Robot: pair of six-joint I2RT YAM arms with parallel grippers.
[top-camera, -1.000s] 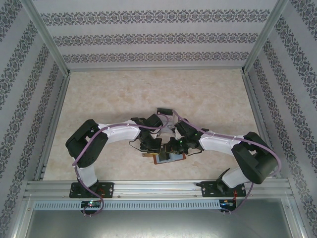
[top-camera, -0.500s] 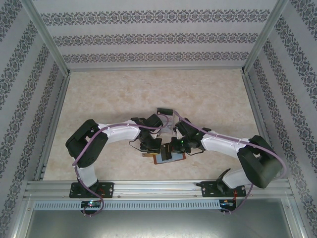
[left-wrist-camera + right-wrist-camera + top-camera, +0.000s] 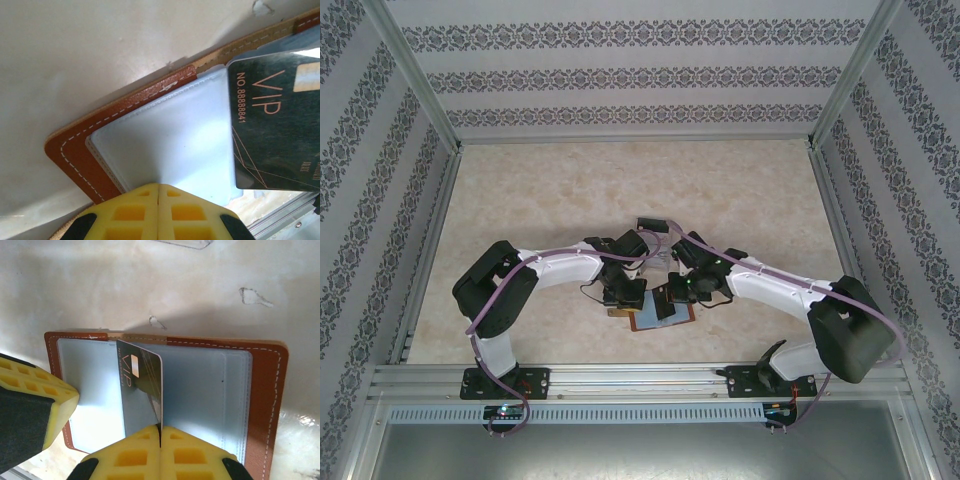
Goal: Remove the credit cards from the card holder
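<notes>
Between the right gripper's [image 3: 160,432] shut yellow fingers sits the near edge of a dark VIP credit card [image 3: 142,390], pinched and angled up over the card holder [image 3: 265,385]. The holder lies open and flat on the table just beyond those fingertips. To that gripper's left, the left gripper [image 3: 158,189] has its jaws pressed together, tips on the holder's pale blue inner sleeve [image 3: 170,135]. Whether it pinches the sleeve is unclear.

**Table check: holder down flat**

Pale marbled table [image 3: 740,200], lit evenly. Card holder [image 3: 665,316] lies open on it nr the front edge, approx. ctr, brown side down, blue-grey inside up. Clear tray [image 3: 181,244] edge sits just beyond, not touching.
</notes>
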